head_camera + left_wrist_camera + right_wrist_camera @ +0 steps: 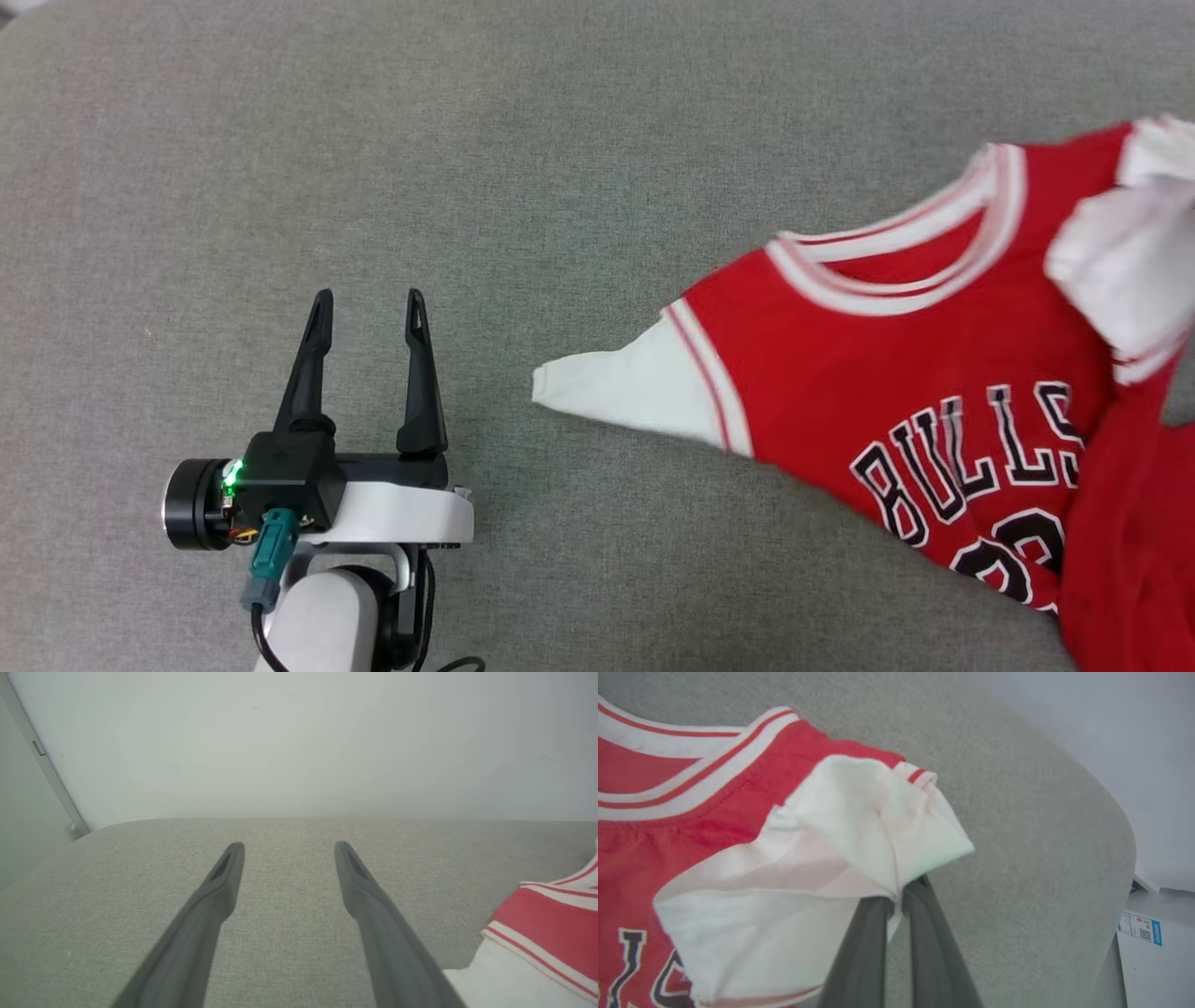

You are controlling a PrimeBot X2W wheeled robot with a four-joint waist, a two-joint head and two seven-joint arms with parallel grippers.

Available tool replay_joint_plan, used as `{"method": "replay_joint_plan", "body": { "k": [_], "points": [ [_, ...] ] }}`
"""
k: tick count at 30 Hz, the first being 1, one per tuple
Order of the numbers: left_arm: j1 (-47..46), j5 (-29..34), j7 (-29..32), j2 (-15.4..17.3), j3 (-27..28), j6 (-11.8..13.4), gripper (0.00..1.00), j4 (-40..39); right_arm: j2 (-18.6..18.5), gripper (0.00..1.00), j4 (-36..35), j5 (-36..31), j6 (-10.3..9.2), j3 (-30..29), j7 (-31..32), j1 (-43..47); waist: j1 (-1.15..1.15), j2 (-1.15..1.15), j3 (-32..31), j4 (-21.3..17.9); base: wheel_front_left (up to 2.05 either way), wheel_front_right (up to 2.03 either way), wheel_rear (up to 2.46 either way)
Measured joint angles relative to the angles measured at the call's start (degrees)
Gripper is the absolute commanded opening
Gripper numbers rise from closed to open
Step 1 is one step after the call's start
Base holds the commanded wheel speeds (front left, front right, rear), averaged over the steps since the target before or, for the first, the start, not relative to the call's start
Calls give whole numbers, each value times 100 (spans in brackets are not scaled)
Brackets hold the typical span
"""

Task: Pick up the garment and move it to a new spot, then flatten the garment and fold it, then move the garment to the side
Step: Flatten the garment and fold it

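Note:
The garment, a red jersey with white sleeves, striped trim and black-outlined lettering, lies front up at the right of the grey surface, partly bunched. One white sleeve points left toward my left gripper, which stands open and empty, well apart from the cloth. In the left wrist view the left gripper has grey fabric between its fingers, and the garment edges in at lower right. In the right wrist view my right gripper is shut on the garment, pinching its other white sleeve, which is lifted and folded over the red body.
A grey fabric surface spreads wide to the left and far side of the garment. A pale wall rises behind it. In the right wrist view a white box with a blue label sits past the surface's rounded edge.

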Motion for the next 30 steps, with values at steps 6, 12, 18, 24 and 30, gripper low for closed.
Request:
{"method": "replay_joint_plan", "body": {
  "k": [6,12,18,24,30],
  "points": [
    [7,25,0,-1,-15,-45,100,0,-104,0,1177,237,0,-286,-96,792,0,0,67,63,0,0,0],
    [47,57,0,1,4,-49,100,26,263,47,1860,555,-2,-643,-533,1261,-1,0,56,64,0,0,0],
    [109,151,0,-1,46,-114,100,119,408,100,1796,397,3,-858,-1722,1433,0,0,-209,8,0,0,0],
    [200,236,0,74,266,-199,100,111,301,100,1582,-68,0,-1396,-3303,1455,0,0,-606,-109,0,0,0],
    [68,253,0,308,472,-397,100,30,791,100,1346,-692,0,-2446,-4280,1780,-1,0,-932,-325,0,0,0]
  ]
}}
